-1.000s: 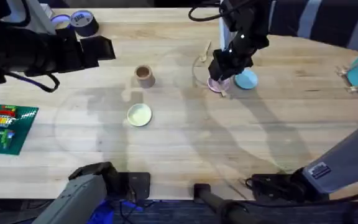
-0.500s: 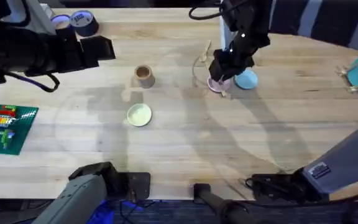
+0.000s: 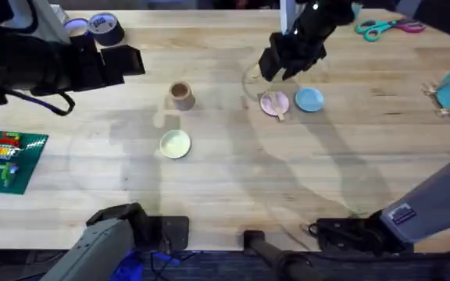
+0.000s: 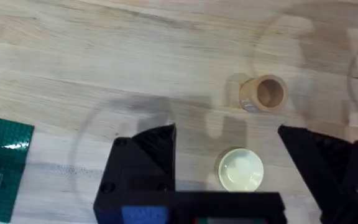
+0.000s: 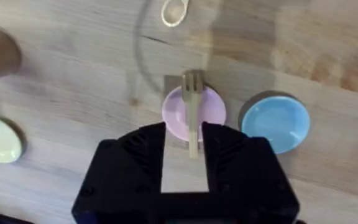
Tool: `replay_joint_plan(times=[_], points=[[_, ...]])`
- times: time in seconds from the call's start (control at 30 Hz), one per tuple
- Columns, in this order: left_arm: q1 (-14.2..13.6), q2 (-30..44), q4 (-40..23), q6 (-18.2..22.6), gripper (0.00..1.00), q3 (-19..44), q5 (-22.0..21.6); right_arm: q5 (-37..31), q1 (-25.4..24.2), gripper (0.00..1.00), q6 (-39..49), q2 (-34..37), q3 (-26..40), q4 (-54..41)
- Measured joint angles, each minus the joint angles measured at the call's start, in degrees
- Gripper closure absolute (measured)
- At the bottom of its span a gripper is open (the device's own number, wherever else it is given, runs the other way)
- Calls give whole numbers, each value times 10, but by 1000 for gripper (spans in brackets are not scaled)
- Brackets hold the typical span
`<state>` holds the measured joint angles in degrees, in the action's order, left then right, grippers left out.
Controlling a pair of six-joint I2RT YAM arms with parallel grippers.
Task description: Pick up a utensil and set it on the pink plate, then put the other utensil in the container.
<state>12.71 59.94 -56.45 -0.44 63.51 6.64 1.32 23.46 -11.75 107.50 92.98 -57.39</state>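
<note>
The small light wooden spoon (image 5: 175, 12) lies just beyond the fork-laden pale pink plate (image 5: 178, 112), ahead of your right gripper (image 5: 184, 149), jaws open, empty.

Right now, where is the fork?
In the overhead view the fork lies across the pink plate, right of centre, beside the blue plate.

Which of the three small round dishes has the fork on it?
The pink plate, beside the light blue plate. The wooden fork lies across it, tines past its rim. The blue plate and the pale yellow dish hold nothing.
</note>
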Motion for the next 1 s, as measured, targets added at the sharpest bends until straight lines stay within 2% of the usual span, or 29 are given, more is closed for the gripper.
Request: replay_joint_plan(times=[0.1,0.17,0.23,0.27,0.73,0.83,1.0], points=[[0,0,0,0,8,0,0,0,0,534,1,-3,12,-2],[0,0,0,0,8,0,0,0,0,354,3,-3,16,-1],[0,0,0,0,8,0,0,0,0,90,3,-3,17,-1],[0,0,0,0,8,0,0,0,0,28,5,-3,17,-1],[0,0,1,8,8,0,3,0,-7,5,15,-3,17,16],[1,0,7,40,7,0,19,0,-13,5,26,-3,17,9],[1,0,39,121,7,0,59,0,-24,4,36,-3,23,-11]])
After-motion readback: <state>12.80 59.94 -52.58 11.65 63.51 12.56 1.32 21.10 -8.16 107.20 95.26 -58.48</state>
